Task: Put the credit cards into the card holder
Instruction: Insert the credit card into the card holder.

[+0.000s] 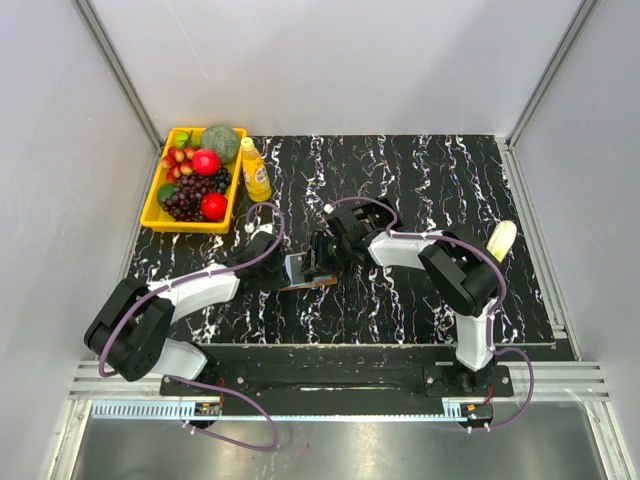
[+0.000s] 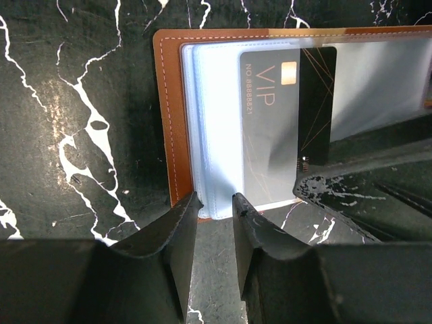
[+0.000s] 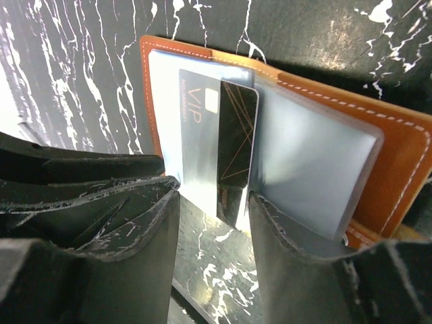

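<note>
Jaws of left gripper [image 2: 214,206] stand narrowly apart, tips at edge of holder [image 1: 305,270], its 9 o'clock; pinching or not, cannot tell. Holder lies open at centre of table [image 1: 430,190], card [image 3: 236,128] partway in clear sleeve [image 3: 317,162]. Right gripper [image 3: 212,196] at 1 o'clock, spread astride card end, not touching.

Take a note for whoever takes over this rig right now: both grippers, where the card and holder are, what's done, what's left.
Left gripper: fingers close together at the card holder near edge; can't tell if it grips.
Right gripper: open, jaws either side of the VIP card end.
Holder lies open between the grippers.
Done: card partly inside a clear sleeve, one strip bare.
To do: push it fully in. Possibly more cards behind the right gripper.
</note>
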Controlling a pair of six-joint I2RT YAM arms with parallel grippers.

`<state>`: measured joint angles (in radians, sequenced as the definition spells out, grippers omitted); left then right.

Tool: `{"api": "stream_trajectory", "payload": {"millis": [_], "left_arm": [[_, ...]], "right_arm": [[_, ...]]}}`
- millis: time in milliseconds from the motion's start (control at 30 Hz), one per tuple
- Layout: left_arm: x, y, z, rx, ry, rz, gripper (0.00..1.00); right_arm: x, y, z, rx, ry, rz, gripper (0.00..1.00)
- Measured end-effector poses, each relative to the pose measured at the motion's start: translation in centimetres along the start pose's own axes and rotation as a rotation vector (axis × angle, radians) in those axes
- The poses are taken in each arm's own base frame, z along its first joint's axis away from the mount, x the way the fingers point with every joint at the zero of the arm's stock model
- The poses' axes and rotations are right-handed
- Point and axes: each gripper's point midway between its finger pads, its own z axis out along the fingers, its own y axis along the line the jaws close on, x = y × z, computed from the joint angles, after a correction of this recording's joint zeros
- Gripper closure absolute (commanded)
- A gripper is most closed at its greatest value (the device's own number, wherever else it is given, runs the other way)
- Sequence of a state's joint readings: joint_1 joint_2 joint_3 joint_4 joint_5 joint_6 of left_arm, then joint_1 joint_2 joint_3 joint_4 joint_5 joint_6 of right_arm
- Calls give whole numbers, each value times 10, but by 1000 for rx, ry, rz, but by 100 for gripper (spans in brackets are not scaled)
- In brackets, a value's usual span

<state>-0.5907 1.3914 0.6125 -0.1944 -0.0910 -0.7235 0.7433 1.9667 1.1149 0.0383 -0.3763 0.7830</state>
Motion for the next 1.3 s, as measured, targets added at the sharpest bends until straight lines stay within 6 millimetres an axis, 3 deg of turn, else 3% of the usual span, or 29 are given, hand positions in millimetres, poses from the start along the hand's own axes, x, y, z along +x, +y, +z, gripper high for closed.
{"api": "stream_trajectory", "payload": {"millis": [133, 300, 433, 600, 933, 1167, 1300], "left_arm": [[-1, 0, 1, -1, -5, 0, 67], [-2, 0, 1, -4, -8, 1, 67], [-2, 0, 1, -4, -9, 2, 68], [-2, 0, 1, -4, -8, 2, 69], [-2, 0, 1, -5, -7, 3, 69], [-2, 0, 2, -9, -1, 10, 69], [-2, 0, 2, -9, -3, 10, 69]], "right_arm": [[-6, -2, -6, 57, -18, -78, 48], [-12, -5, -9, 95, -24, -132, 54], [-14, -8, -4, 110, -24, -144, 71], [-14, -9, 1, 103, -20, -134, 76], [-10, -3, 9, 79, -9, -132, 76], [-9, 1, 11, 86, -19, -130, 59], [-11, 4, 11, 112, -39, -136, 55]]}}
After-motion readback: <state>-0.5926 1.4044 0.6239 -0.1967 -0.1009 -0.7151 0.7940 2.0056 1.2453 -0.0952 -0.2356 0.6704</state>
